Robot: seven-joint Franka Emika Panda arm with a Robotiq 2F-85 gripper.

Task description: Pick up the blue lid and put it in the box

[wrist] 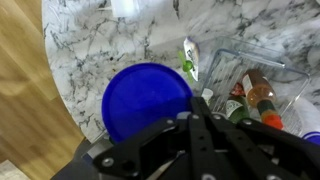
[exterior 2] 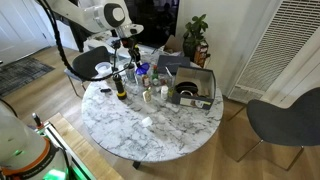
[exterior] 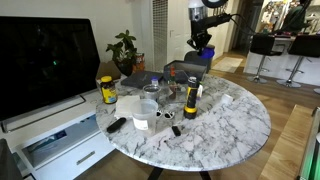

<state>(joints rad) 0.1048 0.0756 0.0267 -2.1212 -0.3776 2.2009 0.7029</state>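
The gripper [wrist: 200, 135] is clenched on the blue lid [wrist: 147, 100], which fills the middle of the wrist view as a flat disc held face-up under the camera, clear of the marble tabletop [wrist: 120, 40] far below. What the coming move turns on is the sideways gap to the box [exterior 2: 205, 85]. In an exterior view the gripper [exterior 2: 130, 42] hangs high over the cluster of jars on the side of the tabletop far from the robot's base, while the box sits by the edge nearest the slatted wall, so I judge a level carry toward that edge comes before any lowering. The lid is round (no long axis to line up). In an exterior view the gripper [exterior: 201, 45] seems to stand right over the box [exterior: 185, 66], but depth is hard to read there. The wrist view shows only a clear tub [wrist: 235, 50] of bottles [wrist: 255, 95] and a bit of the box past the lid at the lower left, and the gripper body hides the lid's lower rim and the finger contact.
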